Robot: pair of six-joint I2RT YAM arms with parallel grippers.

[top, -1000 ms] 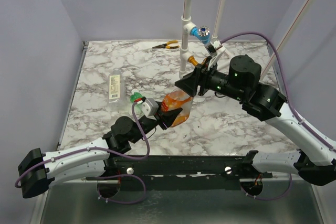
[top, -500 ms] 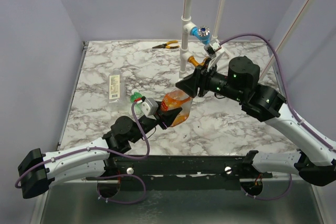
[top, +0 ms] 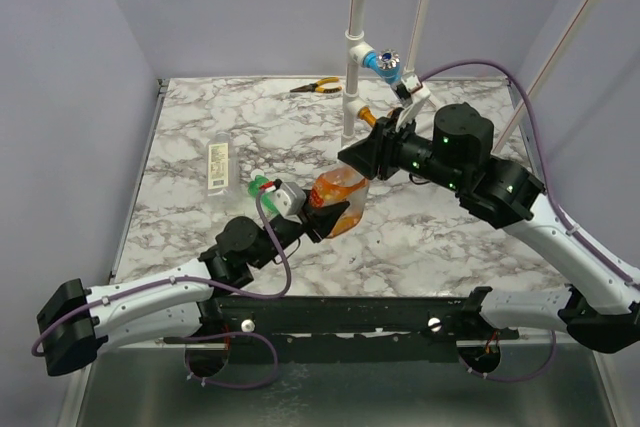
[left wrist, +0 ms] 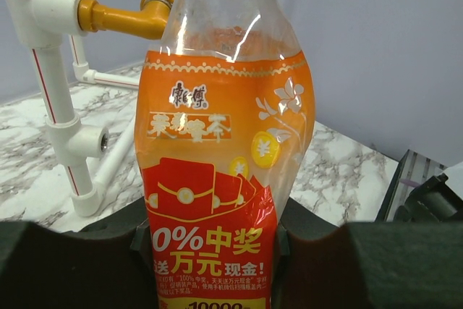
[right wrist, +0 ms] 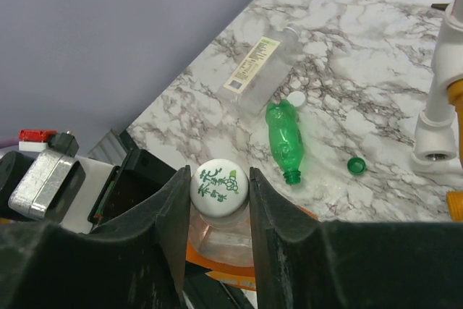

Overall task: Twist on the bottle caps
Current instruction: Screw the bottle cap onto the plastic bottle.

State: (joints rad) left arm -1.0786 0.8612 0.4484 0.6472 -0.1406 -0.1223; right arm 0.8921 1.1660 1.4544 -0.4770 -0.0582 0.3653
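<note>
Entry: a wide translucent orange plastic bottle (left wrist: 224, 142), clamped about its labelled lower body by the fingers of the left gripper (left wrist: 213, 255). Its round white cap with green print (right wrist: 219, 182) is pinched from the side between the two fingers of the right gripper (right wrist: 217, 197). Change recorded against a second ago: the right gripper is found turned slightly about the neck, and the orange bottle is shifted a little with the left gripper, the cap being held in the same pinch. This is judged to be the screwing turn under way. The thread is hidden, so tightness cannot be told. Orientation: the long axis of the orange bottle is set roughly upright, with the neck pointed up into the right gripper and the base hidden below the left gripper's fingers. Outstanding: a slim green plastic bottle (right wrist: 283, 137) is laid flat on the marble table (top: 450, 237) ahead of the right gripper, with its open neck pointed back toward that gripper. A tiny dark green cap (right wrist: 355, 165) is listed near that neck, not touching it. A tiny plain white cap (right wrist: 296, 98) is listed at its base, and a clear labelled bottle (right wrist: 262, 66) is laid further ahead.
</note>
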